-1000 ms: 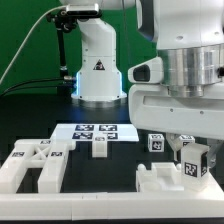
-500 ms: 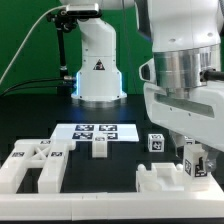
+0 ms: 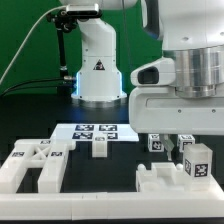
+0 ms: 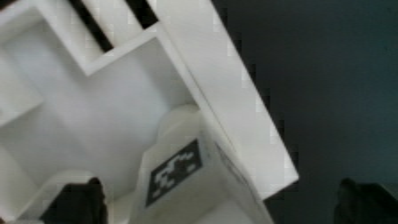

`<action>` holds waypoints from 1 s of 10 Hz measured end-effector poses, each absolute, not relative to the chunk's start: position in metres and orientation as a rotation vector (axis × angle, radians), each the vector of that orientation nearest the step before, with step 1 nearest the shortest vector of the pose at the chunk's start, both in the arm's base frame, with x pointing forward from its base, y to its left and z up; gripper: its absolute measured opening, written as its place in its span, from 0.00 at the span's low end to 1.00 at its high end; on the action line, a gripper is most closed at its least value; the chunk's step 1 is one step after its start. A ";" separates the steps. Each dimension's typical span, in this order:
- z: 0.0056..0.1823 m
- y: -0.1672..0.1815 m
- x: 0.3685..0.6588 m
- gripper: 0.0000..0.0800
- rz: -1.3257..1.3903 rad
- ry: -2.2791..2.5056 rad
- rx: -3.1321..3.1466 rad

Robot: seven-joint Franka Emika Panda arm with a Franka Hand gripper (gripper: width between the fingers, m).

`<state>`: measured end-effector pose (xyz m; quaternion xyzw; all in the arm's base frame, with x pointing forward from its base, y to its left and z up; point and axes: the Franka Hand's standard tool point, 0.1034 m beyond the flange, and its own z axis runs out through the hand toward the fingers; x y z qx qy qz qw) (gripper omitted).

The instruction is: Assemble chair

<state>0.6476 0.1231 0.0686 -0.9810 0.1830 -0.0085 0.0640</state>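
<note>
Gripper (image 4: 222, 200) is hanging wide open and holding nothing, its fingers straddling the small tagged chair block (image 3: 197, 160), which is sitting against the notched chair piece (image 3: 160, 181) at the exterior view's right. Closing on the block again is advisable, to turn it further.

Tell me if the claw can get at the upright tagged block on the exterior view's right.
Probably yes. The claw hangs above the tagged block, and in the wrist view its jaws stand open on either side of it, with nothing over it. The white piece close beside the block may crowd one finger.
</note>
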 end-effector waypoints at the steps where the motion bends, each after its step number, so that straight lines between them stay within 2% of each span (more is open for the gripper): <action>1: 0.068 0.121 0.648 0.81 -0.038 0.401 -2.996; 2: 0.068 0.117 0.649 0.81 -0.069 0.064 -3.064; 5: 0.068 0.117 0.650 0.80 -0.076 0.053 -3.072; 6: 0.068 0.117 0.650 0.60 -0.076 0.053 -3.072; 7: 0.068 0.117 0.650 0.35 -0.076 0.059 -3.072; 10: 0.068 0.117 0.650 0.36 -0.051 0.562 -3.007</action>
